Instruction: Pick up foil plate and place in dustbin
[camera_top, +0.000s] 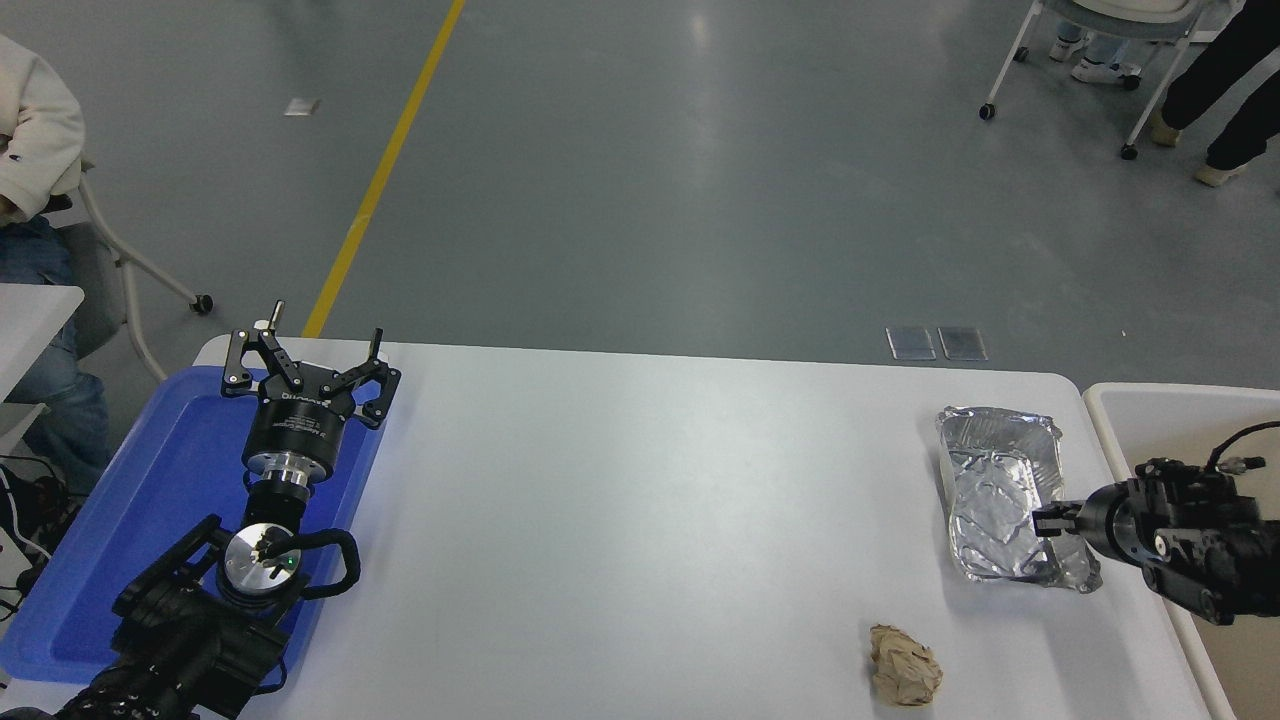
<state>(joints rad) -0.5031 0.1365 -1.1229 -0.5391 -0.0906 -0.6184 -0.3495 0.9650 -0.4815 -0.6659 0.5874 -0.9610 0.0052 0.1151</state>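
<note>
Tilted but pointing mostly down, the right end effector (1042, 521) pinches the crinkled, ribbed silver foil plate's (990, 495) right wall.

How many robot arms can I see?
2. The left arm is parked at the lower left, its end effector open over the blue tray. The right arm reaches in from the right edge, its end effector holding the foil plate.

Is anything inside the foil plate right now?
Only the right gripper, reaching over the foil plate from its right wall and apparently shut on that wall. The crinkled floor looks bare otherwise. The part of the wall behind the gripper is hidden.
</note>
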